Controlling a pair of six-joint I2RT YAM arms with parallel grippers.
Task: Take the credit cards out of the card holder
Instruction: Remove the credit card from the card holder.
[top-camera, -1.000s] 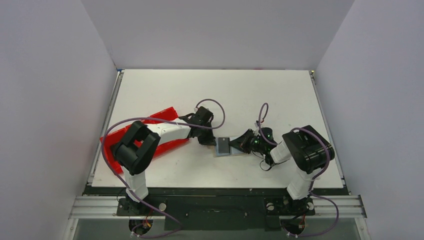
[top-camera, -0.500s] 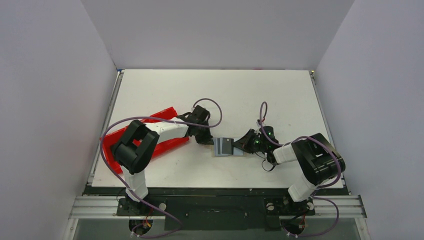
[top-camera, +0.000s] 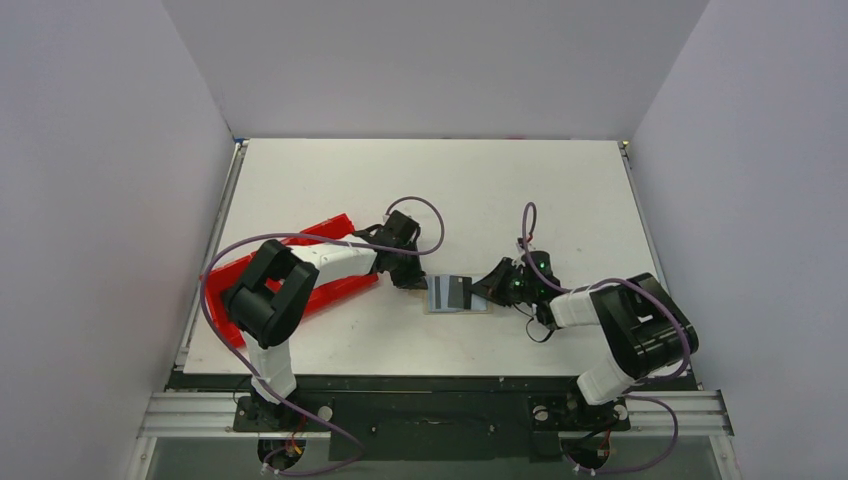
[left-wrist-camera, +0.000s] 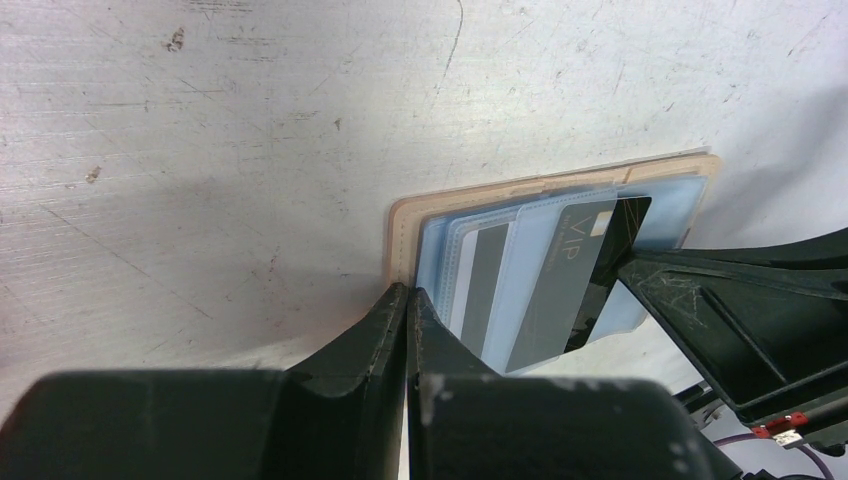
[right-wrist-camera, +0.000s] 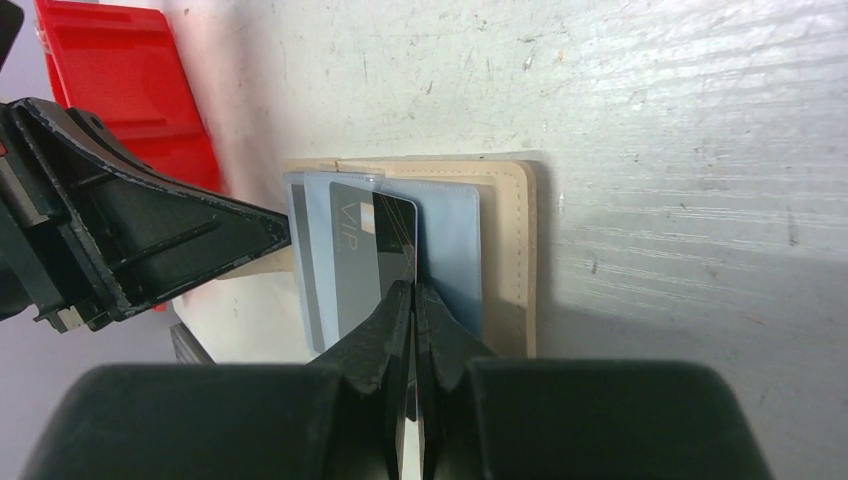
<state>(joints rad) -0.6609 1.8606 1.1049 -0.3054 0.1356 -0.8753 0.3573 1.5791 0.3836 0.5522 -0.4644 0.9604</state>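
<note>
The card holder (top-camera: 457, 310) is a tan stitched wallet with clear bluish sleeves and lies flat mid-table; it also shows in the left wrist view (left-wrist-camera: 396, 235) and the right wrist view (right-wrist-camera: 508, 240). A dark grey credit card (right-wrist-camera: 358, 262) marked VIP sticks partly out of a sleeve (left-wrist-camera: 560, 290). A pale card with a dark stripe (left-wrist-camera: 484, 285) lies beside it. My left gripper (left-wrist-camera: 407, 292) is shut on the holder's left edge (top-camera: 419, 285). My right gripper (right-wrist-camera: 412, 288) is shut on the dark card's edge (top-camera: 479, 292).
A red plastic tray (top-camera: 335, 232) lies left of the holder under my left arm and shows in the right wrist view (right-wrist-camera: 120, 80). Purple cables loop over both arms. Grey walls enclose the white table (top-camera: 450, 190).
The holder still lies flat and the cards still stick out of it. My right arm has stretched out lower and to the right; my left gripper shifted slightly left.
</note>
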